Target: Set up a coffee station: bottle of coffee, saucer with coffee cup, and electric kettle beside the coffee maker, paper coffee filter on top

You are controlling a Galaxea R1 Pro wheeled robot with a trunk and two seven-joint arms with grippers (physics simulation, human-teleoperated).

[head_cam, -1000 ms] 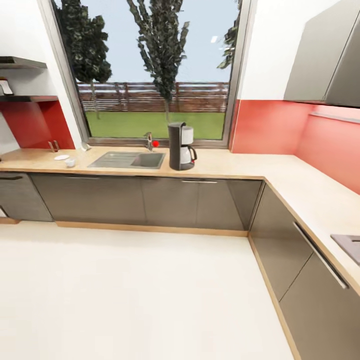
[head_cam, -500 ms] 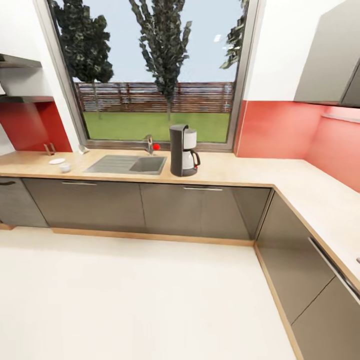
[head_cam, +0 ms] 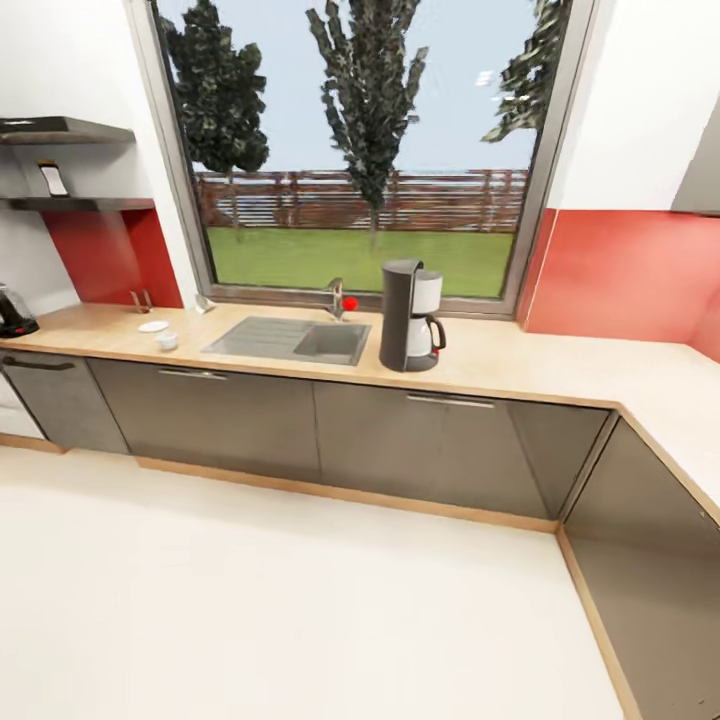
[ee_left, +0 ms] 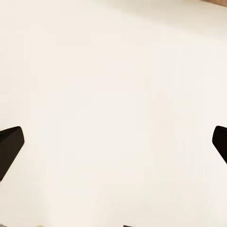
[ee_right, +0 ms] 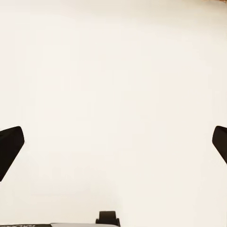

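We're looking across the kitchen from the head view: the coffee maker (head_cam: 409, 316) is standing upright on the desk (head_cam: 520, 362), just right of the sink (head_cam: 290, 340) and in front of the window (head_cam: 365, 150). The saucer (head_cam: 153, 326) is lying well to the left of the sink, with the coffee cup (head_cam: 167, 341) sitting on the desk just beside it, not on it. The electric kettle (head_cam: 13, 311) is sitting at the far left end of the desk, well apart from the coffee maker. On the shelf (head_cam: 70, 203) up left there's a small object, too small for us to identify. We're seeing the left tool (ee_left: 113, 142) in its wrist view with both fingertips at opposite picture edges, spread wide, nothing between them, pale floor (ee_left: 113, 85) beyond. The right tool (ee_right: 113, 142) is looking the same: spread wide, holding nothing, over the same floor.
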